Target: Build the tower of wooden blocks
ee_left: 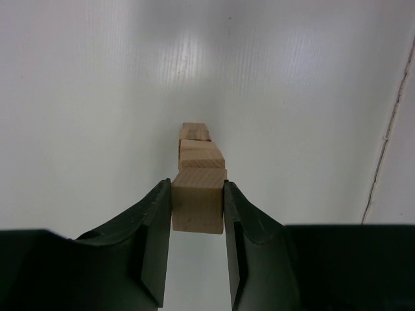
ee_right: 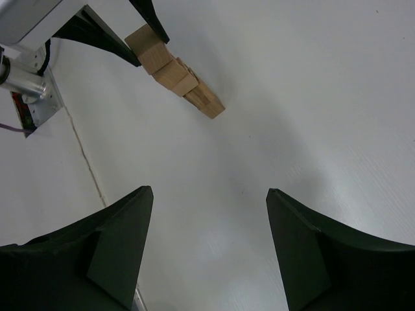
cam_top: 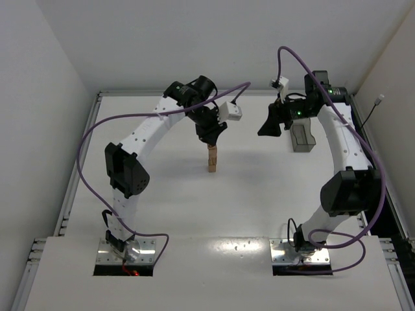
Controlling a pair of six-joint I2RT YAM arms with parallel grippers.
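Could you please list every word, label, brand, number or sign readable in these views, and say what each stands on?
None: no view shows any readable text.
Tower and the top block: plain wood, no print.
Left gripper and right gripper: plain black, no marking.
Dark grey box: no label visible.
Arm housings: any marking is too small to make out.

No legible text or labels anywhere.
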